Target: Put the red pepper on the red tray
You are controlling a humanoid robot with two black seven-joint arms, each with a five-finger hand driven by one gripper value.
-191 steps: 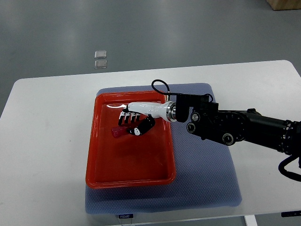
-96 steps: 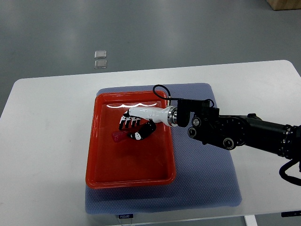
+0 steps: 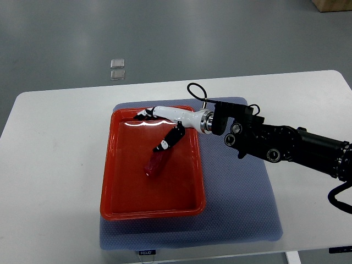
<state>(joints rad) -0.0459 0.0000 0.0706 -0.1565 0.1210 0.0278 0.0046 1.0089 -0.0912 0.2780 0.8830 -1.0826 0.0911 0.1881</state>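
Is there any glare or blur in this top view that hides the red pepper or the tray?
Top view: sharp overall, with soft, even light. A white glare streak lies on the red tray along its far inner wall, beside the right robot hand. The red pepper shows clearly, free of glare, and shadows are faint.

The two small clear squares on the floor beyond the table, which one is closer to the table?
The lower clear square, the one nearer the table edge. The other square sits directly above it in the picture, farther back on the grey floor.
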